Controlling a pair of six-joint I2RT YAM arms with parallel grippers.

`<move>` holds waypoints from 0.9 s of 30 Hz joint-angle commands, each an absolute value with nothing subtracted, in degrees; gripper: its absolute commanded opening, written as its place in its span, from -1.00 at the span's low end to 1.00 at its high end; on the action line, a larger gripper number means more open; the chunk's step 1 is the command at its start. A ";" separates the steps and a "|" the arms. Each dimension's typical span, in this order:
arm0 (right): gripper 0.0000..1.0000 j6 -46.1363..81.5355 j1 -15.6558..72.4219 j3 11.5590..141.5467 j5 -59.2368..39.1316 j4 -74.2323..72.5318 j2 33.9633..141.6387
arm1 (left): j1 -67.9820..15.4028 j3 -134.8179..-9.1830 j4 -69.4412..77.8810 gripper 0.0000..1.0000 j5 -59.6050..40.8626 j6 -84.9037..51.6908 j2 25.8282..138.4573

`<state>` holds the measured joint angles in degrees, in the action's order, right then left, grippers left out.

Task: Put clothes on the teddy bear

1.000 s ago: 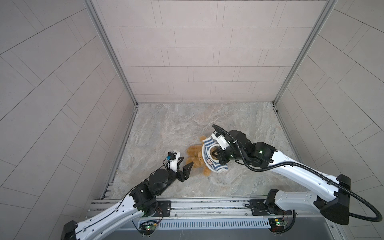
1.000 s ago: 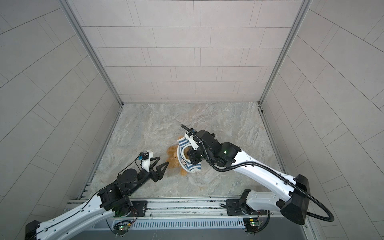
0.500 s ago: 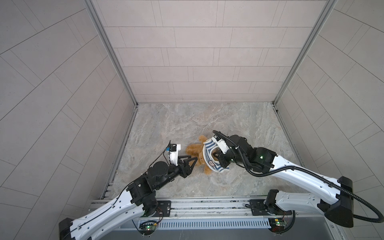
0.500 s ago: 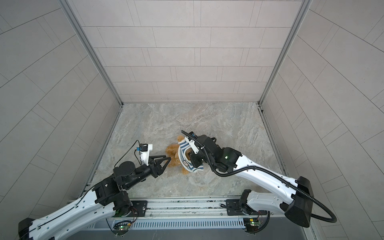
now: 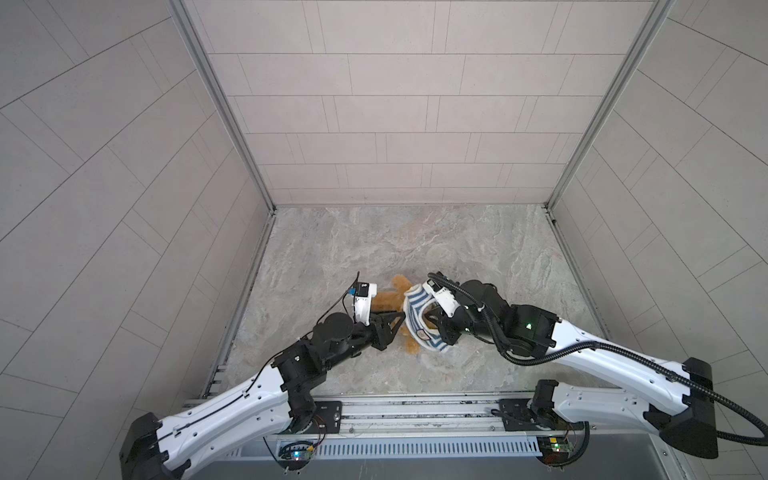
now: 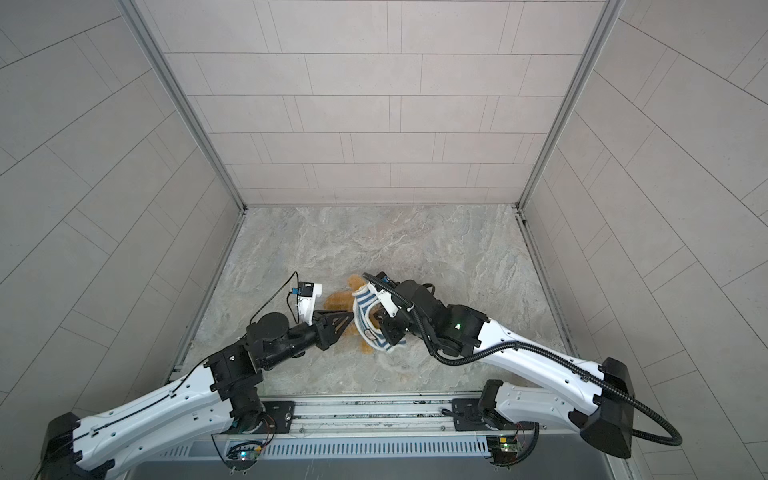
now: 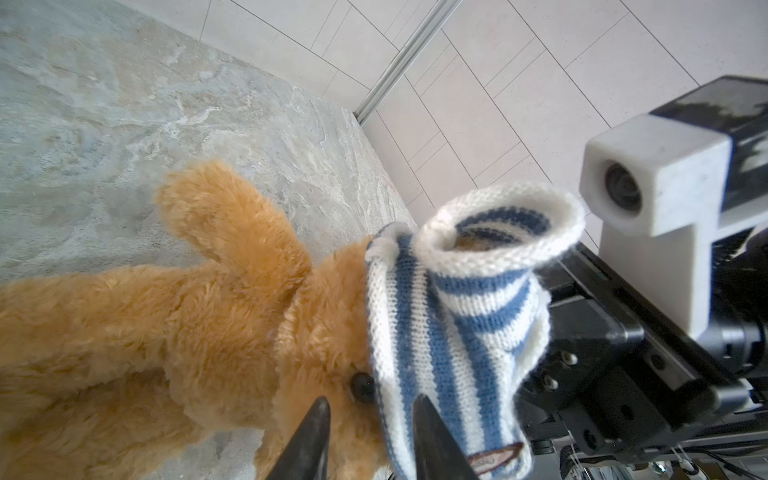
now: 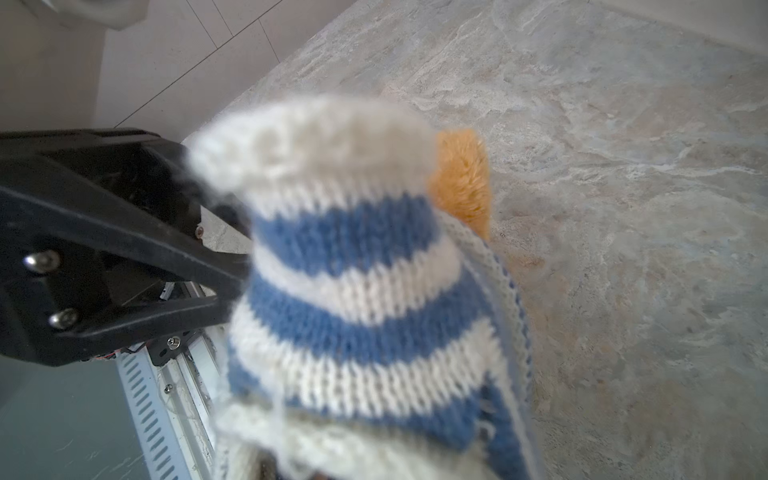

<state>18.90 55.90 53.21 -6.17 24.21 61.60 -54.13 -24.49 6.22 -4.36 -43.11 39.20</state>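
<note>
The golden-brown teddy bear [image 5: 400,284] [image 6: 337,300] lies on the marble floor. A blue-and-white striped shirt [image 5: 415,305] [image 6: 362,309] is pulled over its head. In the left wrist view one black eye shows just beside the shirt [image 7: 449,316] hem, and the bear [image 7: 187,332] has a limb raised. My left gripper [image 5: 400,326] [image 6: 351,321] [image 7: 370,405] is at the bear's face. Its jaws stand a little apart, with fur and the shirt's edge between them. My right gripper [image 5: 434,323] [image 6: 380,323] is shut on the shirt [image 8: 353,291] from the far side. The knit hides its fingers in the right wrist view.
Tiled walls close in the marble floor [image 5: 374,249] on three sides. A metal rail [image 5: 415,409] runs along the front edge where both arm bases sit. The right arm's black cable [image 5: 540,357] loops beside it.
My left gripper has moved in from the left to the bear's head, and its jaws have narrowed. The right gripper has kept its hold on the shirt and shifted only slightly.
</note>
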 commanded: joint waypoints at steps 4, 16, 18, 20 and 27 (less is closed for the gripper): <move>-1.00 17.76 56.84 53.46 -5.84 21.37 60.08 | -54.17 -27.04 8.92 -0.26 -6.05 -42.85 40.67; -1.00 17.31 58.01 53.00 -5.19 21.01 59.04 | -54.14 -28.38 9.88 -0.81 -5.35 -43.07 43.91; -1.00 17.18 58.10 52.83 -5.10 20.99 58.74 | -54.07 -28.10 8.80 -0.89 -4.10 -43.44 43.46; -1.00 16.97 58.27 52.69 -4.93 20.87 58.37 | -53.36 -27.77 6.45 -0.98 -2.41 -44.22 42.96; -1.00 16.31 59.13 52.03 -4.92 20.28 57.17 | -46.86 -24.04 -0.56 -1.00 -0.39 -48.01 40.59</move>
